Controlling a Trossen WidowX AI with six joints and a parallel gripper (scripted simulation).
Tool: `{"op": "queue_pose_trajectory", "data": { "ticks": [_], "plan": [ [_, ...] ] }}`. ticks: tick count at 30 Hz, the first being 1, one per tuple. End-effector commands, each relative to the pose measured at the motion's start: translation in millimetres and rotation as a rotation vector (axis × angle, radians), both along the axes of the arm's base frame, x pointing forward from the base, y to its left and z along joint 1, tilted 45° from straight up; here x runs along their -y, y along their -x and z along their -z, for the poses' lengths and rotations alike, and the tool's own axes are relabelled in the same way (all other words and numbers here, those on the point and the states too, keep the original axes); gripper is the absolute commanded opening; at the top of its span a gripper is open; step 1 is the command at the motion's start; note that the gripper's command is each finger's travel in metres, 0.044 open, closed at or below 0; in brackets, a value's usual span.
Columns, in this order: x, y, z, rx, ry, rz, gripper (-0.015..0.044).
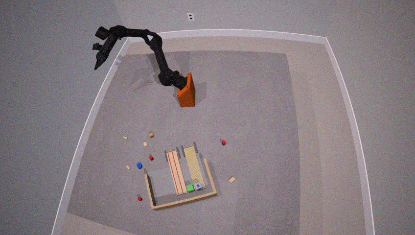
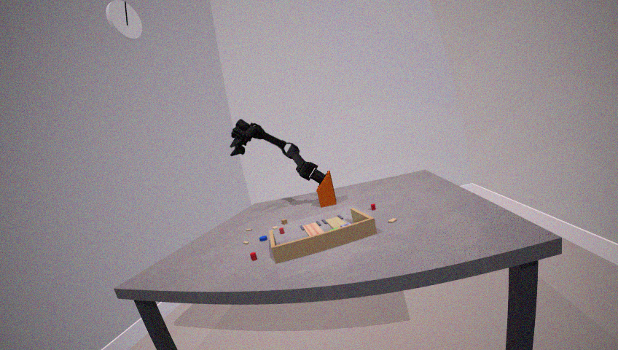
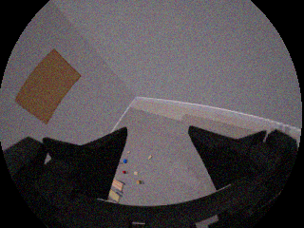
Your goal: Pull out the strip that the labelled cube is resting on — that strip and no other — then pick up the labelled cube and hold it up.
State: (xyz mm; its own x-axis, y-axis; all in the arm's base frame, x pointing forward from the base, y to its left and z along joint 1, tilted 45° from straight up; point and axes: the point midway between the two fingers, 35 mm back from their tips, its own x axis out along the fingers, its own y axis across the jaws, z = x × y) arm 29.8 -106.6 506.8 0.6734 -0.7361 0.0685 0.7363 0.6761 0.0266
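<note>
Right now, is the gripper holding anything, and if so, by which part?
Nothing is held: the gripper is open, with only air between its fingers.

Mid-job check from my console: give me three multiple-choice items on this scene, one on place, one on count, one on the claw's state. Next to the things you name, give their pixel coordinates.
1. Where does the cube marked W (image 1: 198,185) sit?
A. On the red-striped strip
B. On the yellow patterned strip
C. Outside the wooden frame

2. How many small red cylinders are on the table?
A. One
B. Two
C. Three

3. How is the claw?
A. Open, with nothing in it
B. Shut on the green cube
C. Shut and empty

1: B. The top view shows it at the far end of the yellow patterned strip (image 1: 192,163), beside the green cube (image 1: 189,188).
2: C. The top and exterior views both show three red cylinders (image 1: 223,142) (image 2: 372,206).
3: A. The wrist view shows the claw (image 3: 159,129) with its fingers wide apart and nothing between them.
</note>
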Motion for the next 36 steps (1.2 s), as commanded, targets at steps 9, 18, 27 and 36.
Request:
{"op": "queue_pose_trajectory", "data": {
  "ticks": [9, 18, 27, 36],
  "plan": [
    [-12, -116, 33, -0.129, -0.018, -0.125, 0.04],
    [-55, -244, 120, -0.352, 0.072, -0.219, 0.04],
    [-117, -308, 256, -0.587, 0.214, -0.328, 0.04],
    [-158, -289, 402, -0.817, 0.415, -0.438, 0.04]
  ]
}}
